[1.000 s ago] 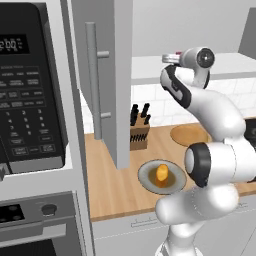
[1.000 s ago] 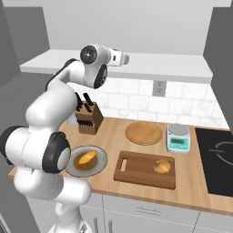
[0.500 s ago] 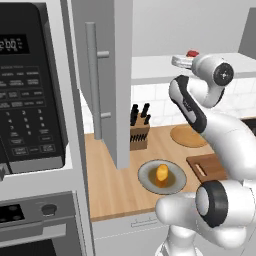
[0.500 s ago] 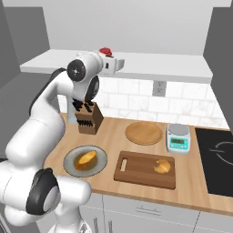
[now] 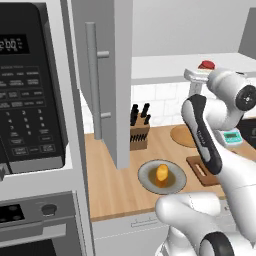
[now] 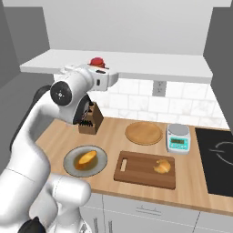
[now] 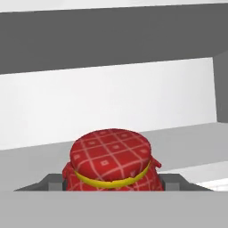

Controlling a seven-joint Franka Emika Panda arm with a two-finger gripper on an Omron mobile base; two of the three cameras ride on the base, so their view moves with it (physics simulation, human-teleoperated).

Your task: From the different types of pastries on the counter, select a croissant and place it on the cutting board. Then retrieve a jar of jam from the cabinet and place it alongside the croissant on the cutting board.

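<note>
The jar of jam [image 7: 111,167], with its red checked lid, sits low in the hand view between the dark fingers [image 7: 52,181]. My gripper [image 6: 97,67] is shut on it, up at the level of the white shelf [image 6: 150,63]. From the left base view the jar's red lid [image 5: 206,65] shows just above the gripper [image 5: 202,74], right of the open cabinet door [image 5: 112,60]. The croissant [image 6: 163,166] lies on the right part of the dark cutting board [image 6: 136,167]. The arm hides much of the board [image 5: 200,170] from the left.
An orange-yellow pastry on a grey plate [image 6: 73,166] sits left of the board. A knife block [image 6: 88,120], round tan disc [image 6: 143,133], kitchen scale [image 6: 178,139] and dark stovetop [image 6: 218,154] line the counter's back and right. A microwave [image 5: 30,90] stands at far left.
The hand has swung out from the cabinet toward the right and slightly down, carrying the red-lidded jar with it. Croissant, board and plate have not moved.
</note>
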